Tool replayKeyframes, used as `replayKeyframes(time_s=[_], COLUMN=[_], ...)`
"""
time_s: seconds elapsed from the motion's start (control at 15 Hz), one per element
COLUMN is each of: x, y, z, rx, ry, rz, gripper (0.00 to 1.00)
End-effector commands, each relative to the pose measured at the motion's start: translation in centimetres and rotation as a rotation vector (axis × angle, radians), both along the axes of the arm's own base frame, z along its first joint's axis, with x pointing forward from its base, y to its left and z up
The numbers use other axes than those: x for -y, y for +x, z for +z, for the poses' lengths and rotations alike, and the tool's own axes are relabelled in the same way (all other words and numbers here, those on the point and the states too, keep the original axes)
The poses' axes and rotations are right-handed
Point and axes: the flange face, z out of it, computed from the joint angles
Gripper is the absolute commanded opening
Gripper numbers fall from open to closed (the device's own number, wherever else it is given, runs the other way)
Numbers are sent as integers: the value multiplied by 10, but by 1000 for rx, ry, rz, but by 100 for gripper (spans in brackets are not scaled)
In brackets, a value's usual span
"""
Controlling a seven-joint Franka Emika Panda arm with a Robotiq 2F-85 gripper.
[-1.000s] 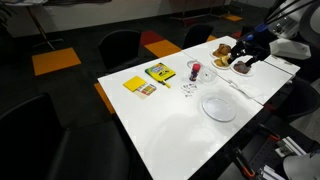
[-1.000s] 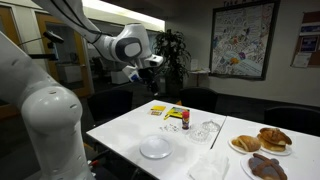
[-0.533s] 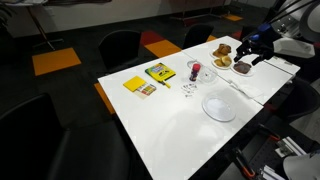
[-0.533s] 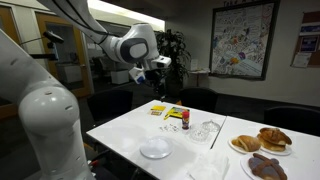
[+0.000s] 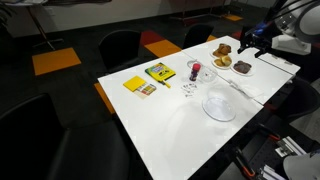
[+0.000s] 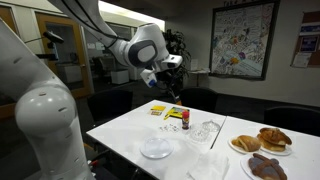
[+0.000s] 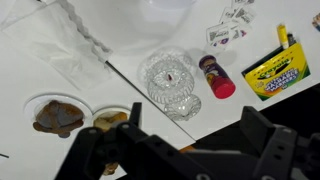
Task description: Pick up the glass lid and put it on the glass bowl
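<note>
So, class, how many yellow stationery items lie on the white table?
2: a crayon box near the red-capped bottle, and a flat yellow pad beside it, by the table edge. More could be out of view.

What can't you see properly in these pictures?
- Pale round disc: cut off by the wrist view's top edge.
- Crayon box: lettering blurred in the wrist view.
- Glass bowl: too small in an exterior view to see inside.
- Pastry: gripper covers part, wrist view.

On the table point(image 7: 30, 80), glass bowl point(image 7: 170, 85) with bottle point(image 7: 216, 77) just beside it, crayon box point(image 7: 268, 72) past the bottle, pastry plate point(image 7: 32, 108) opposite.
</note>
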Motion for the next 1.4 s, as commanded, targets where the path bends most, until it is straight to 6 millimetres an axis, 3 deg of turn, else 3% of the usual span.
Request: replayKeyframes(time_s=[0.0, 0.47, 0.87, 1.2, 1.27, 1.33], x=[37, 69, 89, 130, 111, 119], y=[21, 85, 138, 163, 149, 153], z=[-22, -55, -61, -76, -66, -69], rx=[27, 38, 29, 15, 25, 22], ry=[-40, -38, 10, -34, -30, -38], rz=[-44, 1, 139, 202, 181, 183], gripper=[100, 100, 100, 100, 100, 100])
